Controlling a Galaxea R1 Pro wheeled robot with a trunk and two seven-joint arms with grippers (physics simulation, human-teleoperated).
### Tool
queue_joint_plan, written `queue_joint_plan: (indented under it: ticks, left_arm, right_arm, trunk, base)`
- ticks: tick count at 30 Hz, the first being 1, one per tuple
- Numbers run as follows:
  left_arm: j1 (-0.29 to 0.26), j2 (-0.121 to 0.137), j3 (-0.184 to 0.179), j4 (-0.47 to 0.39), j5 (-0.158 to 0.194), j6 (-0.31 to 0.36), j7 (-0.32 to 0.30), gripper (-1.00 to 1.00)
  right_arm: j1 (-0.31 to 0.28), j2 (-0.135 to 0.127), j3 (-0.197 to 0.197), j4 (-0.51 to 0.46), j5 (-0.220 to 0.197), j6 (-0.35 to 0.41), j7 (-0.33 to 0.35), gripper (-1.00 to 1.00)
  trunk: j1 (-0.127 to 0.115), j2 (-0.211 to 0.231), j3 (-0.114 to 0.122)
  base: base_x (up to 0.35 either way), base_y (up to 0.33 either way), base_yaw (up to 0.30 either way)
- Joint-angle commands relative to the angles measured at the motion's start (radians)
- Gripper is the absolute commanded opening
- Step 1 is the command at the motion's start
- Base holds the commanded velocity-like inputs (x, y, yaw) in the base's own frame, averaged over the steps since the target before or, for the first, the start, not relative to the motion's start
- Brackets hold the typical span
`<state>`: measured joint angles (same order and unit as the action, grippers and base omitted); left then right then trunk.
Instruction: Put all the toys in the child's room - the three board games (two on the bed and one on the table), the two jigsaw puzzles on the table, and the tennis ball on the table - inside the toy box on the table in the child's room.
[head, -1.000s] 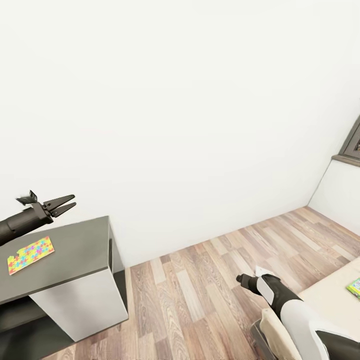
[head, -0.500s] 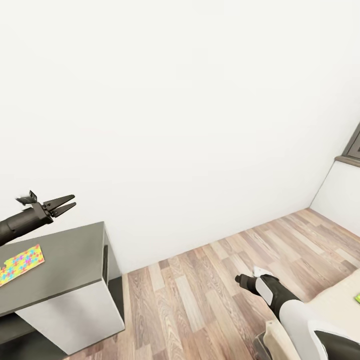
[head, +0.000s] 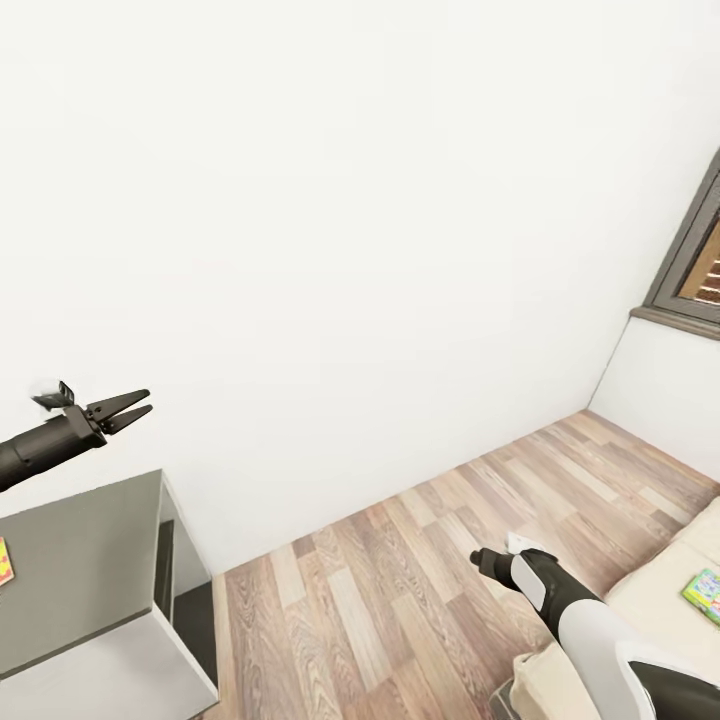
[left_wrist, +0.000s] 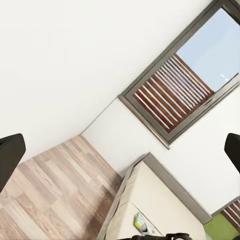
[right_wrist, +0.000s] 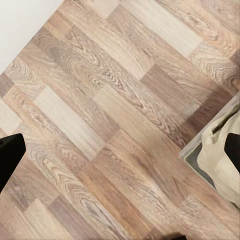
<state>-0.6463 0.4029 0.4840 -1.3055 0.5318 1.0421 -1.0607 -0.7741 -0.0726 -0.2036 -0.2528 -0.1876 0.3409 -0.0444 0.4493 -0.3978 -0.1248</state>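
A robot stands in a white-walled child's room with a wood-plank floor (head: 400, 580). Its left gripper (head: 128, 408) hovers above the dark-grey counter (head: 80, 560), fingers spread and holding nothing. Its right gripper (head: 484, 560) hangs low over the floor beside the beige bed (head: 650, 600); its fingertips sit wide apart at the right wrist view's edges, also empty. A sliver of a colourful jigsaw puzzle (head: 4, 562) lies on the counter. A small green-and-blue board game (head: 704, 592) rests on the bed. The step appears to be travelling toward the bed; next the robot likely needs to close in and grasp that game.
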Motion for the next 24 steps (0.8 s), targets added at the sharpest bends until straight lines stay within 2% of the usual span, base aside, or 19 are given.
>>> queue_joint_plan:
  ticks: [1, 13, 19, 24]
  left_arm:
    - [-0.001, 0.000, 0.001, 0.000, -0.002, 0.004, -0.004, 1.00]
    - [-0.001, 0.000, 0.003, 0.000, -0.002, 0.004, -0.005, 1.00]
    - [-0.001, 0.001, 0.025, 0.000, -0.001, 0.004, -0.005, 1.00]
    - [-0.001, 0.000, 0.028, 0.000, -0.001, 0.004, -0.005, 1.00]
  right_arm:
    - [-0.001, 0.000, 0.001, -0.002, -0.010, 0.005, -0.005, 1.00]
    - [-0.001, -0.001, 0.001, -0.002, -0.010, 0.005, -0.005, 1.00]
    - [-0.001, -0.001, 0.001, -0.002, -0.011, 0.006, -0.004, 1.00]
    - [-0.001, -0.001, 0.001, -0.002, -0.011, 0.007, -0.003, 1.00]
  trunk:
    - [0.001, -0.002, -0.002]
    - [0.001, -0.002, -0.002]
    - [0.001, -0.002, -0.002]
    - [0.001, -0.002, -0.002]
  base:
    - [-0.009, -0.001, -0.014]
    - [-0.087, 0.067, -0.003]
    - [-0.010, 0.015, -0.003]
    - [-0.001, 0.002, -0.167]
